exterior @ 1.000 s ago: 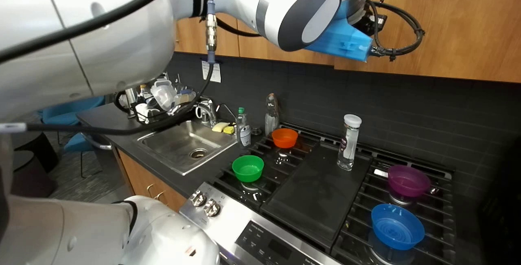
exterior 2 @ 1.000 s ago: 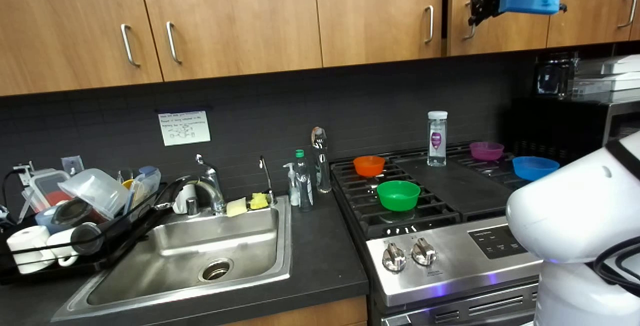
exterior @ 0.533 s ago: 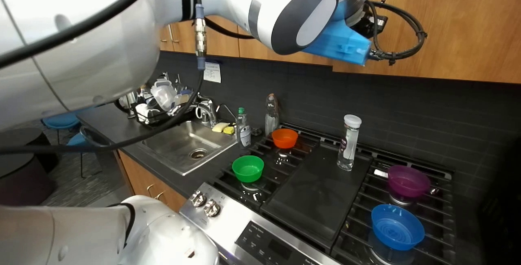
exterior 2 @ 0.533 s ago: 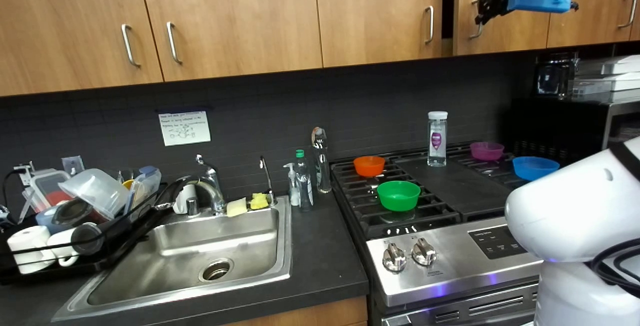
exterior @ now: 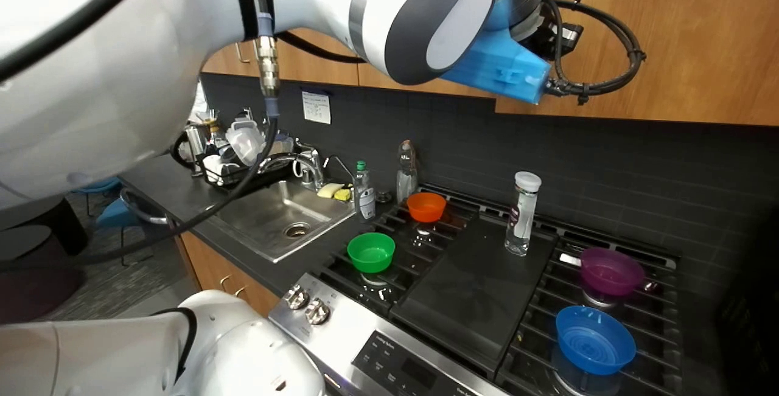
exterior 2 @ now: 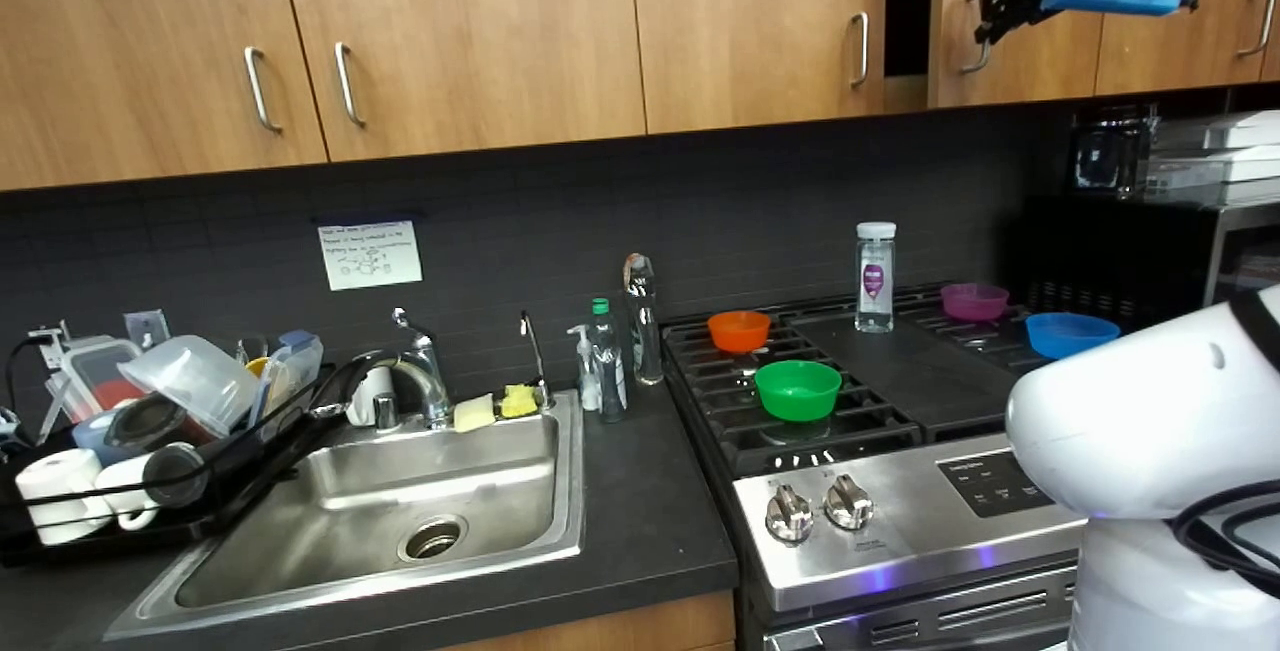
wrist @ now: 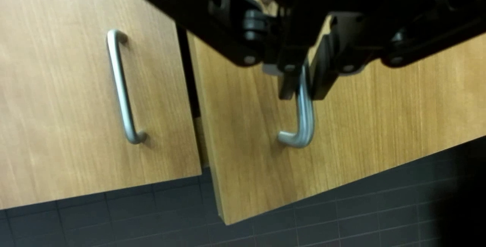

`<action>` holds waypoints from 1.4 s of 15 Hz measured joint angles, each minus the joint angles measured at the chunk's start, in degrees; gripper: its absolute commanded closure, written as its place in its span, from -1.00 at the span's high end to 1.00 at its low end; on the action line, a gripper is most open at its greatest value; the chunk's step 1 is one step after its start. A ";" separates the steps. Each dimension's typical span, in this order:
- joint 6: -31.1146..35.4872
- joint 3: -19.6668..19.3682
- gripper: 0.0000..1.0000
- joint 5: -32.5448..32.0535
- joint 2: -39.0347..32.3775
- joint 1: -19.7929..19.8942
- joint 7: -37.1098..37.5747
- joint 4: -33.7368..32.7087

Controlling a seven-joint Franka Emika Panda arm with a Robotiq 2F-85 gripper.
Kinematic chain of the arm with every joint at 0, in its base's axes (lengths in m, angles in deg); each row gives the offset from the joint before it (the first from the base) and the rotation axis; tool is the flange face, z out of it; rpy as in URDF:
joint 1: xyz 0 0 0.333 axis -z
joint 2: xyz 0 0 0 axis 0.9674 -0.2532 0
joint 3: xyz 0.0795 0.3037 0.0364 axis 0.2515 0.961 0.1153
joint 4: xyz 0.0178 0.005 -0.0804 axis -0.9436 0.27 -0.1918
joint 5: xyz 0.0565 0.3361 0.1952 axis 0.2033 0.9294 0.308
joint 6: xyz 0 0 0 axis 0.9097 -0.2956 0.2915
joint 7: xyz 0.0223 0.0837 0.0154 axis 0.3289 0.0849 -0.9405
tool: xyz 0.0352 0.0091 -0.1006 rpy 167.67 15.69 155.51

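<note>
At the ajar, grainy wooden door [wrist: 360,118], the black gripper [wrist: 302,94] pinches a smooth, bent metal handle [wrist: 305,120].

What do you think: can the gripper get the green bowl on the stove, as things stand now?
Probably not at once: the gripper appears closed on the cabinet door handle and would have to let go first. In both exterior views, nothing covers the green bowl.

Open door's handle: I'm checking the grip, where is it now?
In the wrist view, the handle is right of centre, between the fingers, near the left edge of the door.
</note>
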 measured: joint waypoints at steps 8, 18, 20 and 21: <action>-1.91 0.11 -0.93 -1.76 3.76 2.72 1.87 1.82; -3.97 0.23 -0.93 -3.91 6.36 5.84 4.24 2.70; -4.86 0.21 -0.93 -4.29 6.99 6.82 4.52 2.73; -5.25 0.19 -0.93 -4.42 7.26 7.28 4.62 2.74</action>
